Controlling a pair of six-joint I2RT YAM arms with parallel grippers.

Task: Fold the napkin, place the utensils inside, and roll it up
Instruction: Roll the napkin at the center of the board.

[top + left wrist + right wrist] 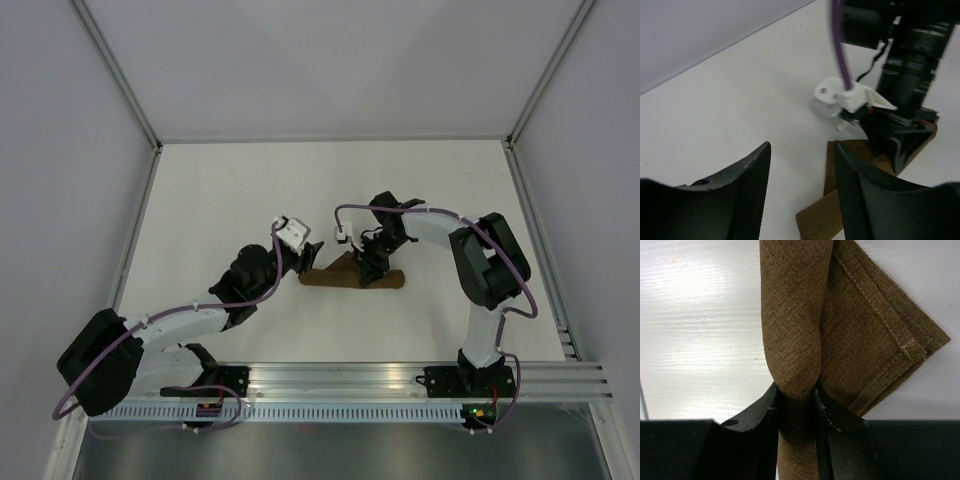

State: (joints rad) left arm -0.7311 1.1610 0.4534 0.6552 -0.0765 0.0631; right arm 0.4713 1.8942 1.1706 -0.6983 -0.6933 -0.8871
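"When you looked down from the top, what did the left gripper [310, 257] do?"

"It hung just beside the left end of the napkin [350, 277]. Its fingers [752, 190] were partly open, with nothing in them. From that gripper, the middle of the napkin lay on the table [230, 190] at about four o'clock."

"Which way did the napkin point?"

"It was a brown roll. Its long side ran from nine o'clock to three o'clock. One pointy flap [890, 335] stuck out toward twelve o'clock."

"And the right gripper [795, 392]?"

"It sat right on the roll, squeezing it tight between its fingers. So I think the right arm was the nearer one. The left one would need to come in from the side."

"Did you see the knife?"

"No. Maybe it was inside the roll, but I could not tell. From the top, the right arm also hid part of the roll."
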